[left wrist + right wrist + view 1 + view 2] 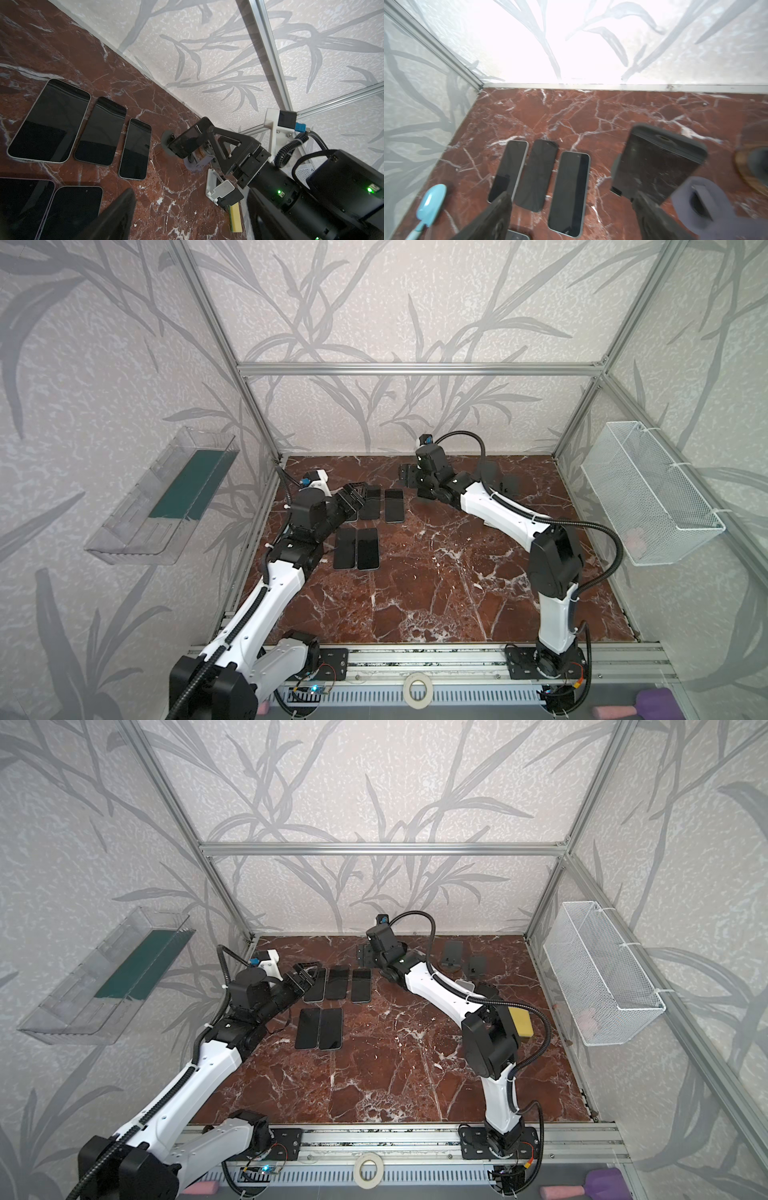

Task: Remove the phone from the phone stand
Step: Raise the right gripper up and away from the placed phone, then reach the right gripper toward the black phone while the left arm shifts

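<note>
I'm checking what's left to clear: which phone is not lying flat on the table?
The phone propped up tilted at the grey stand, nearest the right gripper; the other five phones lie flat, screens up.

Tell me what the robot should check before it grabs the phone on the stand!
1. Right tool open: ok.
2. Phone resting on grey stand: ok.
3. Phone inside the tool's gap: cannot tell; it shows by one finger.
4. Left tool away from the stand: ok.
5. Bare table to lay the phone on: ok.
</note>
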`<state>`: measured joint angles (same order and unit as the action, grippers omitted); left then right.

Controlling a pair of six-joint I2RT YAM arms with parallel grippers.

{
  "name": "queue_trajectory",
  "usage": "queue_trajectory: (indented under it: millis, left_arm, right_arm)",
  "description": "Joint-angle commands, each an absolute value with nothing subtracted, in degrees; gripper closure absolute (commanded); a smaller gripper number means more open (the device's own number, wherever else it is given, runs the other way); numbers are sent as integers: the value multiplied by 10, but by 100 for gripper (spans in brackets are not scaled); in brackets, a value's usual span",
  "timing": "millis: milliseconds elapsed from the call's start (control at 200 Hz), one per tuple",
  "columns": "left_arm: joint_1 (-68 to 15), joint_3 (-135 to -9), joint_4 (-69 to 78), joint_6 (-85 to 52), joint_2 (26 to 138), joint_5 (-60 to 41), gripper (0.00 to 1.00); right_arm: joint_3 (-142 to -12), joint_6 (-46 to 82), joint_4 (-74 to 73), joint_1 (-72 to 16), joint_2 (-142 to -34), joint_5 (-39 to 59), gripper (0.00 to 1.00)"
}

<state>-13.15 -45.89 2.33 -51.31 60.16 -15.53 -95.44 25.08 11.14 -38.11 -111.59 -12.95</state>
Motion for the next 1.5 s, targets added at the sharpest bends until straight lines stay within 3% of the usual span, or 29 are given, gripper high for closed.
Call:
queue_trajectory:
  millis: [0,240,420,670,910,1495]
  left_arm:
    - [-134,-452,49,-524,614,-181,15]
    - [-143,-472,71,-546,687,-271,15]
    - [-164,-473,111,-572,727,-320,15]
    - [-187,-482,119,-591,764,-358,15]
    - [-191,-474,127,-595,733,-345,16]
    - [-193,-471,116,-592,710,-331,16]
  right_arm:
    - [-884,225,66,-383,-1058,-175,2]
    - [-649,233,-61,-368,-940,-243,1]
    - [-575,238,-121,-337,-905,-173,1]
    - [-659,233,-66,-336,-944,-186,1]
    - [-847,329,129,-337,-1049,-272,1]
    - [-1119,371,230,-337,-1248,-336,1]
